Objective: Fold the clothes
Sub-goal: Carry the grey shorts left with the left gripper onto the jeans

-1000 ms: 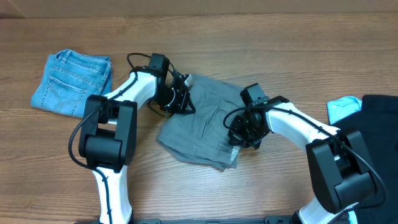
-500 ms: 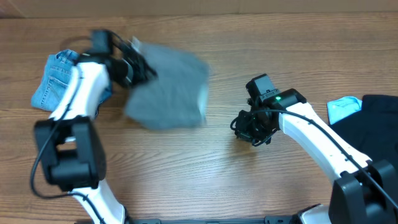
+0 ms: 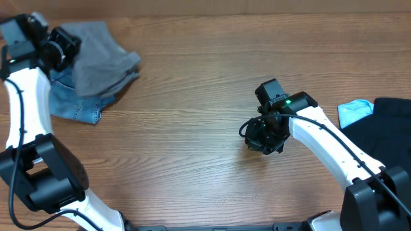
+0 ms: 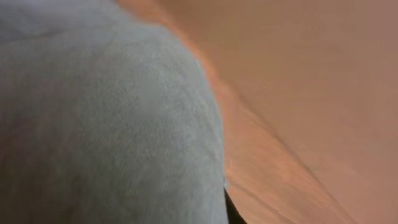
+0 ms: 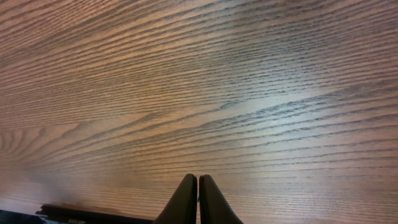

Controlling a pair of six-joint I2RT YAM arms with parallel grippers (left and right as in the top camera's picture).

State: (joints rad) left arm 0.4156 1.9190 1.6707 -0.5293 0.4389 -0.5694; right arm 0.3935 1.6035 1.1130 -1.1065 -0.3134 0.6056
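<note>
**Grey shorts at the far-left corner: placing step in hand**

The wooden table (image 3: 192, 96) carries four garments. A black garment (image 3: 392, 122) lies at the right edge. The grey shorts (image 3: 103, 54) sit bunched at the far-left corner, partly over a denim-blue garment (image 3: 74, 106). A light blue garment (image 3: 355, 110) lies just beside the black one.

The left gripper (image 3: 61, 46) meets the shorts' left edge. Cloth covers about the left half of its wrist view and hides the fingers, but I judge it clamped on the fabric. The right gripper (image 5: 198, 199) has its fingers pressed together, holding nothing, over bare wood and well apart from the shorts.

In my judgement the shorts are being set onto the denim. Next comes their release.
</note>
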